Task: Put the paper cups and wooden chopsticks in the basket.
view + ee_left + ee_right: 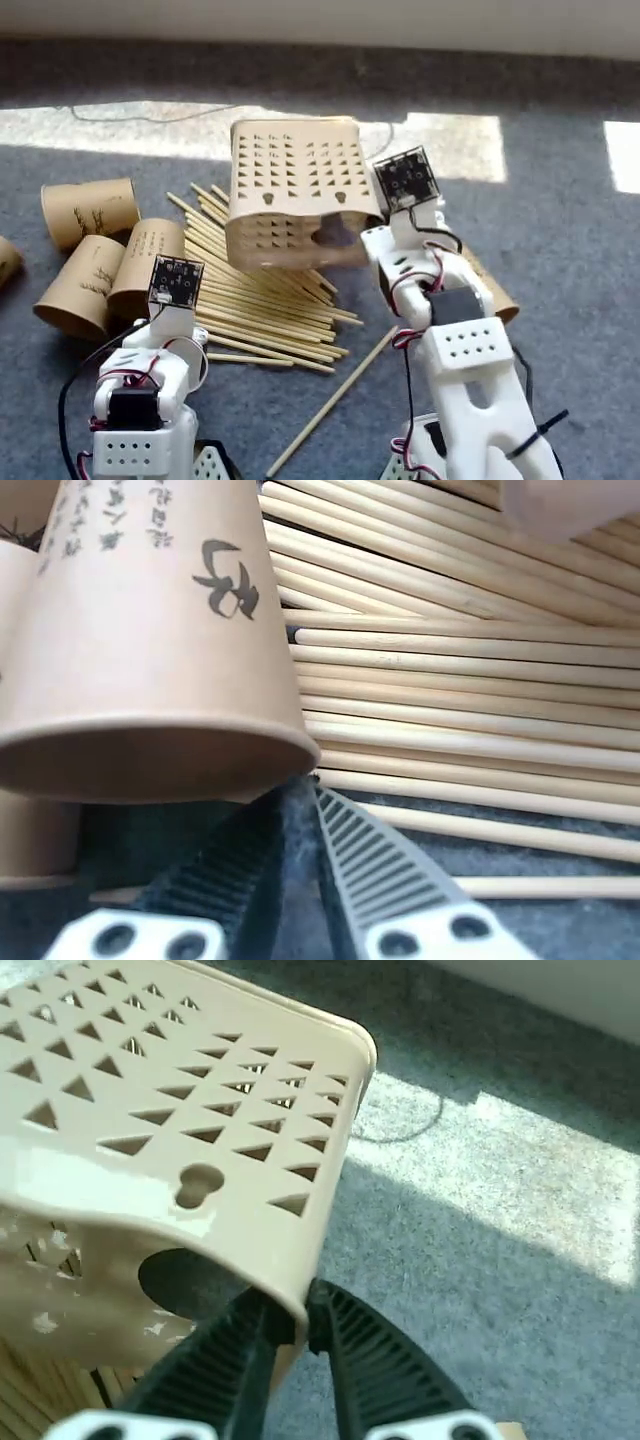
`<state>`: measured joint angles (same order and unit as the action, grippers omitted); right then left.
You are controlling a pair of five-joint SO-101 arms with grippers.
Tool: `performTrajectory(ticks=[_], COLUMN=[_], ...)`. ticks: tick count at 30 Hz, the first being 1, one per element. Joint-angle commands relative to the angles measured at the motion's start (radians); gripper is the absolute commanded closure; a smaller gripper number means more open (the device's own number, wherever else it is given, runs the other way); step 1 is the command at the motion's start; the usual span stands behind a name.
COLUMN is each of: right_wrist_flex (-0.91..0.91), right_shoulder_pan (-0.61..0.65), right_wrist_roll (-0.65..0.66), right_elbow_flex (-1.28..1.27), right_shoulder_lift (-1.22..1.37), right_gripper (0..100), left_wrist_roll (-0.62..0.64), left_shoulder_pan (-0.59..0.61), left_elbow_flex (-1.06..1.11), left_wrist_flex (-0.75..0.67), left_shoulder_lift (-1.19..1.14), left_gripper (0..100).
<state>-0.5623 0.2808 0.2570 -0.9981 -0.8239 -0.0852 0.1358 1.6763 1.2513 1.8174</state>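
Note:
The cream perforated basket (pixel 295 185) is tipped up on its side over the chopstick pile. My right gripper (pixel 295 1310) is shut on the rim of the basket (pixel 200 1110), at its right corner (pixel 375 235). Brown paper cups lie on their sides at the left: one (pixel 88 212) at the back, two (pixel 85 285) (pixel 148 262) nearer. My left gripper (pixel 300 795) is just below the rim of the nearest paper cup (pixel 150 630), its fingers shut on nothing. Wooden chopsticks (pixel 265 300) (pixel 470 680) lie fanned out beside that cup.
A single chopstick (pixel 335 400) lies slantwise between the two arms. Another cup (pixel 497 292) lies partly hidden behind the right arm, and part of one more (pixel 5 260) shows at the left edge. Grey carpet with sunlit patches (pixel 450 145) stretches behind the basket.

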Motion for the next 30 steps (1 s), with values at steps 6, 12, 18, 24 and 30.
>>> performTrajectory(ticks=[6, 12, 18, 24, 30], right_wrist_flex=[-0.213, -0.326, -0.369, -0.369, -0.369], right_shoulder_pan=[-0.008, -0.033, -0.097, -0.183, -0.229], right_wrist_roll=[-0.089, -0.130, -0.130, -0.130, -0.130], right_elbow_flex=[0.213, 0.363, 0.424, 0.427, 0.427], right_shoulder_lift=[-0.091, -0.091, -0.090, -0.090, -0.090], right_gripper=[99.1, 99.1, 99.1, 99.1, 99.1], left_wrist_roll=[-0.003, -0.003, -0.003, -0.003, -0.003], left_shoulder_pan=[0.013, 0.013, 0.013, 0.013, 0.013], left_elbow_flex=[0.019, 0.019, 0.019, 0.019, 0.019], left_wrist_flex=[0.005, 0.005, 0.005, 0.005, 0.005], left_shoulder_lift=[0.004, 0.004, 0.004, 0.004, 0.004], left_gripper=[100, 100, 100, 100, 100])
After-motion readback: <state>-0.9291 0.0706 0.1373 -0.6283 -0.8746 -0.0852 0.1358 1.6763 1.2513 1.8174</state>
